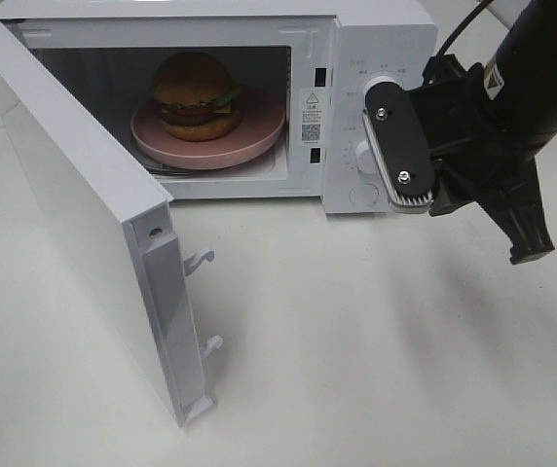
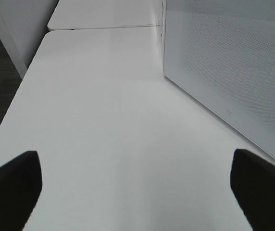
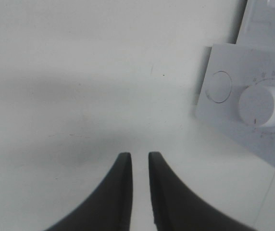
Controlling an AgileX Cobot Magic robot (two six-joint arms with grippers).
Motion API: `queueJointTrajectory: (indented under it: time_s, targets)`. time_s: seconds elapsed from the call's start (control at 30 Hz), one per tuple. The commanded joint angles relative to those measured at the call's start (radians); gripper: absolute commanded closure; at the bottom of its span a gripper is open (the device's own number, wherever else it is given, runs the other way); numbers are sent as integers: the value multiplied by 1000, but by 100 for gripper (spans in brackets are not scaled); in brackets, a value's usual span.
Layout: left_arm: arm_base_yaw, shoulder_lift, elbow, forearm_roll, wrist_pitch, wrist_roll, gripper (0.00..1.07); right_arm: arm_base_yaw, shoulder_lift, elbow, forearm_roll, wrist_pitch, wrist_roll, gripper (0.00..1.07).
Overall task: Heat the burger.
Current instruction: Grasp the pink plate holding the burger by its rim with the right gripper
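Note:
The burger has a golden-brown bun, a dark patty and green lettuce. It sits on a pink plate inside the white microwave, whose door stands wide open to the left. My right gripper hangs in front of the control panel, close to the dial. In the right wrist view its fingers stand a narrow gap apart with nothing between them. My left gripper is open and empty above the table; it does not show in the exterior high view.
The open door juts toward the table's front, with its latch hooks sticking out. On the panel, a round button sits beside the dial. White tabletop spreads in front of the microwave.

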Motion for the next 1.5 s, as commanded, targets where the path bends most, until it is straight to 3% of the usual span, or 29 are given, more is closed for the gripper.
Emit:
queueJointTrajectory:
  time_s: [0.03,0.23,0.3,0.33,0.37,0.4,0.47,0.57,1.03,1.5]
  targets:
    - [1,-19,2,7,-9,2,7,-5,-9,-7,-3,-43,-115,83]
    - [1,-19,2,7,-9,2,7,-5,-9,-7,-16,-101,-142,65]
    - [1,-19,2,7,-9,2,7,-5,-9,-7,-22,-135,-109,49]
    - [1,-19,2,7,-9,2,7,-5,-9,-7,-22,-135,-109,49]
    - [1,-19,2,7,-9,2,7,-5,-9,-7,-22,-158,-60,36]
    - [1,-19,2,7,-9,2,7,-5,-9,-7,-22,-158,-60,36]
    - [1,-19,2,7,-9,2,7,-5,-9,-7,-22,-213,16,16]
    - [1,-19,2,7,-9,2,7,-5,-8,-7,-26,-222,15,11]
    - [1,-19,2,7,-9,8,7,68,87,-56,-107,-263,69,15]
    - [1,-19,2,7,-9,8,7,122,271,-210,-178,-323,124,17]
